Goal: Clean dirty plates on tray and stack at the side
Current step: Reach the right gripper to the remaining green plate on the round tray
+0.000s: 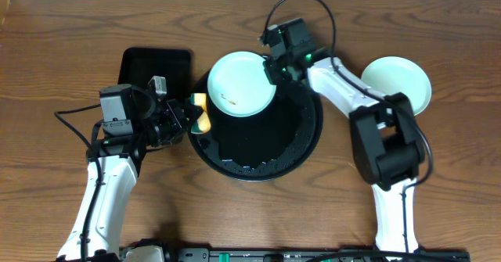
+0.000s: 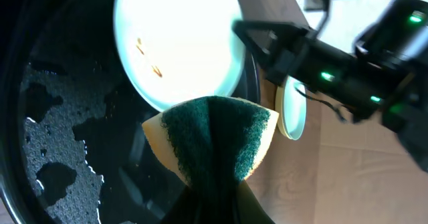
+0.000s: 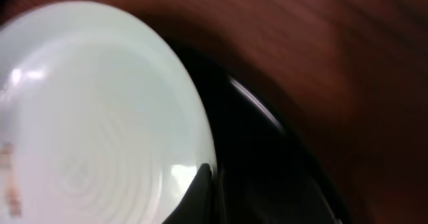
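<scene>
A pale aqua-mint plate (image 1: pixel 241 83) with thin brown streaks is held tilted over the far left of the round black tray (image 1: pixel 301 137). My right gripper (image 1: pixel 274 68) is shut on its right rim; the right wrist view shows a finger (image 3: pixel 200 190) over the plate's edge (image 3: pixel 93 117). My left gripper (image 1: pixel 188 115) is shut on a yellow sponge with a green scrub face (image 1: pixel 201 112), just left of the plate, at the tray's left rim. In the left wrist view the sponge (image 2: pixel 214 134) sits just below the plate (image 2: pixel 177 40). A second aqua-mint plate (image 1: pixel 398 82) lies on the table at the right. The yellow plate is under it.
A smaller rectangular black tray (image 1: pixel 153 66) lies at the back left, behind my left gripper. The round tray's floor is wet with foam patches (image 2: pixel 53 137). The right arm's cable (image 1: pixel 301 4) arches over the table's far side.
</scene>
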{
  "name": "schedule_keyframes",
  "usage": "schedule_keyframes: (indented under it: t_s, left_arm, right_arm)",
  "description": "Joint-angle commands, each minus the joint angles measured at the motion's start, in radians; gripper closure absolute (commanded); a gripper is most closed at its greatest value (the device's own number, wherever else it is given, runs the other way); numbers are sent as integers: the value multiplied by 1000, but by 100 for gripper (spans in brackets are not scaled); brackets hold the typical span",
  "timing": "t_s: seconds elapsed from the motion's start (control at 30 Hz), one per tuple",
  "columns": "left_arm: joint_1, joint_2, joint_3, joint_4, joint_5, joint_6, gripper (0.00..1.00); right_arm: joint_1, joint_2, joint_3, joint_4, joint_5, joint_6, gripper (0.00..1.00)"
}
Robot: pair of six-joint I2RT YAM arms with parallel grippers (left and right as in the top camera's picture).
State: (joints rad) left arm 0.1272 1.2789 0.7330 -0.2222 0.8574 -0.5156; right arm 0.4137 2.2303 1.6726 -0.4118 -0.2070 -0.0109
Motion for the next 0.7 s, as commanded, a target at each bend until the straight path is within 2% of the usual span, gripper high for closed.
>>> schedule_keyframes:
  t_s: [0.0,0.27,0.5,0.67]
  left_arm:
    - [-2,-16,6,14,-6,20,92]
    - [-2,-16,6,13,-5,20,92]
    - [-2,-16,6,13,-6,20,92]
    - [-2,-16,6,6,-6,21,89]
  right_arm:
    - [-15,-119,11,-84,38,53,99]
    - [-22,-191,11,-373,163,119,99]
    - [-40,-192,10,-422,151,292,99]
    - [-51,-192,10,-484,84,333,99]
